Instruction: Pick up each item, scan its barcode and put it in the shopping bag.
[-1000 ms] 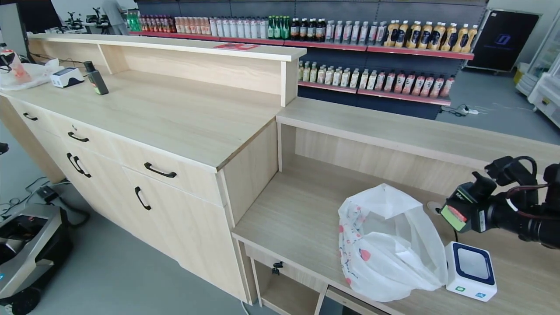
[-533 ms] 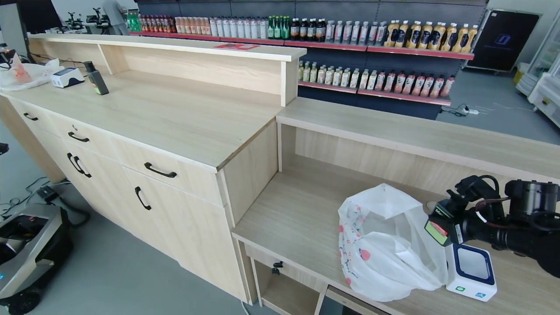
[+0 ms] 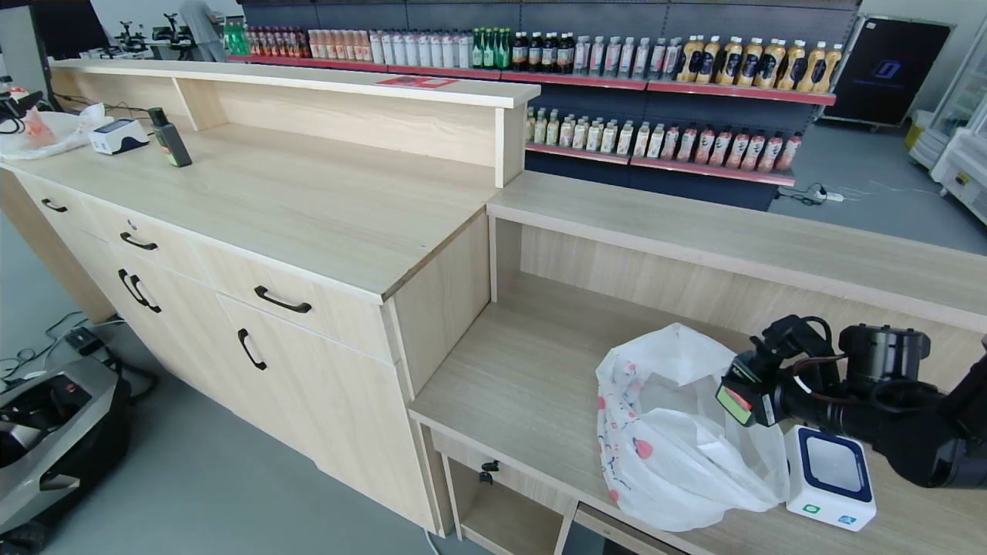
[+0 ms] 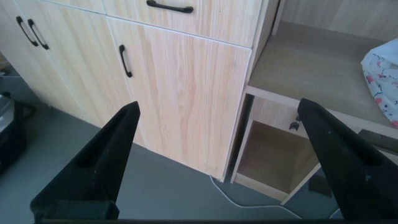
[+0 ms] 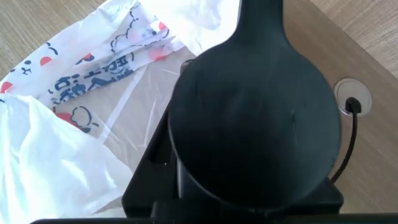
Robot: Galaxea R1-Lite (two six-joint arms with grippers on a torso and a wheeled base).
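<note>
A white shopping bag (image 3: pixel 678 455) with red prints stands open on the low counter (image 3: pixel 524 378), beside a white barcode scanner (image 3: pixel 831 476). My right gripper (image 3: pixel 759 385) is shut on a black bottle (image 3: pixel 742 395) with a green and red label, held sideways over the bag's right rim, above and left of the scanner. In the right wrist view the bottle (image 5: pixel 255 124) hides the fingers, with the bag (image 5: pixel 74 112) beneath it. My left gripper (image 4: pixel 217 155) is held open and empty high in front of the cabinet doors, with the bag's edge (image 4: pixel 382 74) off to one side.
The tall counter (image 3: pixel 293 200) to the left carries another scanner (image 3: pixel 117 136), a dark bottle (image 3: pixel 170 139) and a second bag (image 3: pixel 46 127). A raised ledge (image 3: pixel 732 239) runs behind the low counter. A cable grommet (image 5: pixel 351 99) sits near the bag. Drink shelves (image 3: pixel 655 62) line the back.
My right arm has carried the black bottle leftward and down, from beside the scanner's far side to over the bag's right rim. The bag and scanner have stayed put.
</note>
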